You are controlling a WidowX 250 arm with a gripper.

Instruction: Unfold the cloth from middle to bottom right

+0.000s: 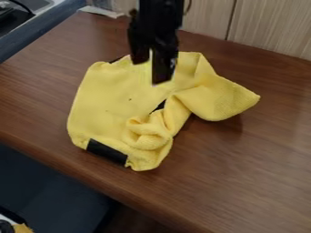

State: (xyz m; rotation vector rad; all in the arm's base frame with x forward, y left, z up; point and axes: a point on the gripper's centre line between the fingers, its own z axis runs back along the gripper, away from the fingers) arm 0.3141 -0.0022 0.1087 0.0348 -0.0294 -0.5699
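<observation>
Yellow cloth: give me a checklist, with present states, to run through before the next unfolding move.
1. Gripper open: ok, fingers apart.
2. Gripper above the bunched folds: not ok, it shows over the cloth's upper part.
3. Fingertips touching cloth: cannot tell.
4. Cloth wholly on the table: ok.
5. Middle to bottom right flat: not ok, folds bunched right of the black patch.

A plain yellow cloth [100, 100] with a black strip [107, 152] along its lower edge lies beneath a black claw [152, 68] on a reddish-brown worktop [255, 159] streaked with darker wood grain, before a pale beige panel [267, 27] marked with fine vertical lines.
</observation>
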